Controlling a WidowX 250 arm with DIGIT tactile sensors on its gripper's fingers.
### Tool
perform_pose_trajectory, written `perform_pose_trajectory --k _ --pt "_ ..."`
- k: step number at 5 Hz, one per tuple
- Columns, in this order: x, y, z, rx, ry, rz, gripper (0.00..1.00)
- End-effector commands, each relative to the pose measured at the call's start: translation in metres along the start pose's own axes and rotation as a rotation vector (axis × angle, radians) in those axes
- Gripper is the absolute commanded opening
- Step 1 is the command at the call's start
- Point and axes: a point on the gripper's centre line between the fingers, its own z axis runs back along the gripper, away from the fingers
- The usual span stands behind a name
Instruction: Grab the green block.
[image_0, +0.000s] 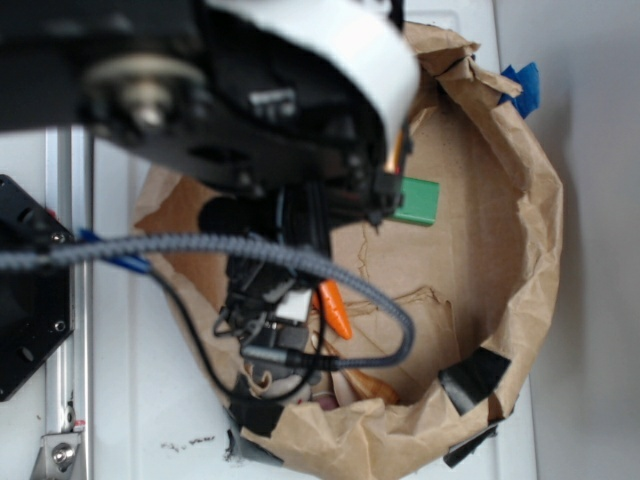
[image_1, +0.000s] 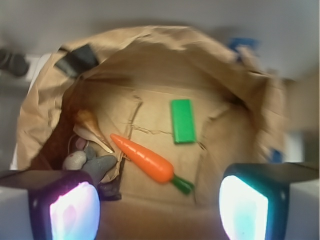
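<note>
Black arm, white cover, braided grey cable

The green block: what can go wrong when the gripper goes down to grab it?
1. The open gripper is not centred over the green block; it may close on paper.
2. The orange carrot lies nearer the gripper and could be grabbed by mistake.
3. The paper bag's raised wall could catch a finger.

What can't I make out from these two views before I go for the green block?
- Exterior: the arm hides most of the green block and carrot.
- Wrist: the gripper fingers are cut off by the bottom edge; jaws look apart.
- Wrist: grey lumps near the bag wall are blurred, unidentifiable.
</note>
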Motion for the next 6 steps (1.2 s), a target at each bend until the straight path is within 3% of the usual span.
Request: perform_pose_trajectory --k 1,2,3,4,5,6 --pt "0.003 -0.009 -0.041 -0.065 -0.038 -0.113 1.0" --pt "0.004 0.008 -0.05 -0.131 -0.034 -0.088 1.0" --pt "0.006 0.013 -0.069 -0.187 -0.005 -0.162 1.0" --pt "0.01 0.009 -0.087 -0.241 -0.014 -0.261 1.0" --pt "0.017 0.011 -0.081 -0.211 -0.063 -0.311 1.0" --pt "0.017 0.011 -0.081 -0.211 -0.063 -0.311 1.0"
